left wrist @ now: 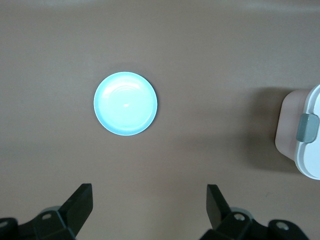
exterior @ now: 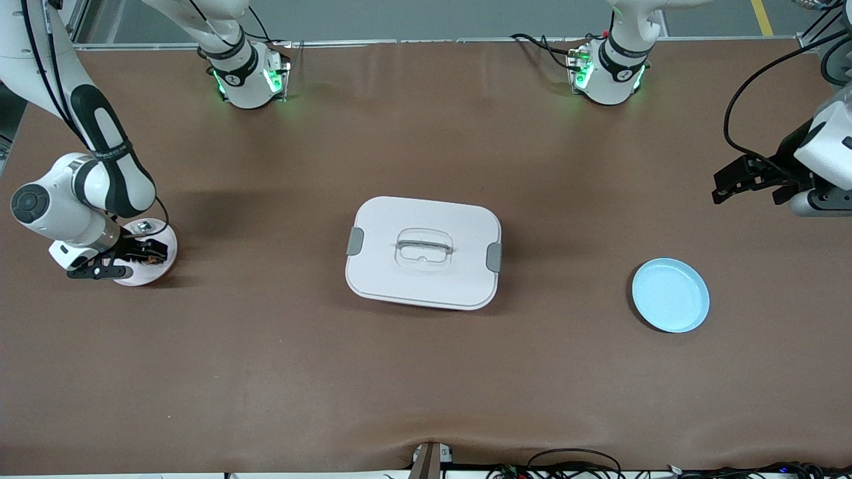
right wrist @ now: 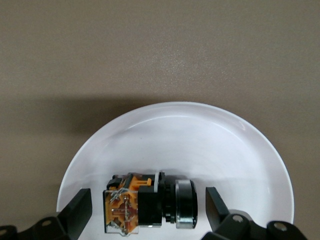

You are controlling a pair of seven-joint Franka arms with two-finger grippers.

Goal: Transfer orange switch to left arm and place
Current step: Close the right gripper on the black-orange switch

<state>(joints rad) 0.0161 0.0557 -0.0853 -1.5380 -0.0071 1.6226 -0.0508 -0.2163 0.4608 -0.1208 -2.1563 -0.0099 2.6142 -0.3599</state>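
The orange switch (right wrist: 150,205) lies ungrasped on its white plate (right wrist: 200,135); my right end effector (right wrist: 145,207) straddles it, wide open. Left end effector (left wrist: 150,205) waits open, empty; pickup, handover, box (exterior: 424,251) avoidance all remain.

Both arms are bulky and white with rounded shells, broken by black bands at the joints. The right arm (exterior: 86,179) carries a long black oval panel along its forearm, a round dark grey cap on the elbow end, and thin black cables running down its links. Its silver wrist ends in the black right gripper (exterior: 136,256) with 2 flat wedge-shaped fingers (right wrist: 77,210), each mount showing a small round screw hole. The left arm (exterior: 822,159) has a black cable looping above its white wrist housing and a grey cylinder beneath; the left gripper (exterior: 735,183) is black and angular. Both bases (exterior: 247,76) glow green beside black rings bearing a small white mark.
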